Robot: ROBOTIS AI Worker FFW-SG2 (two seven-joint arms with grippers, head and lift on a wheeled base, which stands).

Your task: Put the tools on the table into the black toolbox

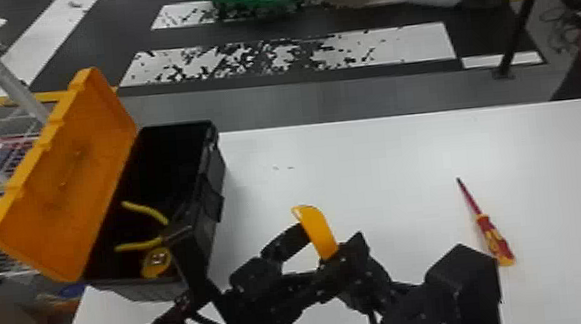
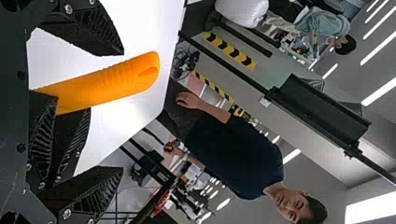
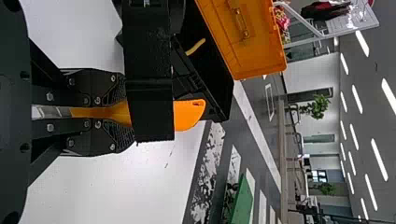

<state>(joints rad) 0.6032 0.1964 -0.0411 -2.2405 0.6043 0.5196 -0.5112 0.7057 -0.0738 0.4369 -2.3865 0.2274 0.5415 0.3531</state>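
One orange handle (image 1: 318,232) in right gripper (image 1: 332,263), open toolbox (image 1: 205,231)

The toolbox (image 1: 210,181) sits on the counter (image 1: 355,168) at left, lid (image 1: 69,168) to its left. Inside, near end: pliers (image 1: 144,210), a tape measure (image 1: 154,266) nearer. A screwdriver (image 1: 492,236) lies right; a handled tool (image 1: 316,232) is between, above the counter.

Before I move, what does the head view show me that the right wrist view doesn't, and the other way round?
Head view: the screwdriver on the table and the tape measure in the toolbox.

Right wrist view: the orange tool's silvery end, deep in the right gripper, and a leafy plant beyond.

Both: the tool's orange handle, the open toolbox, and a yellow plier handle inside it.
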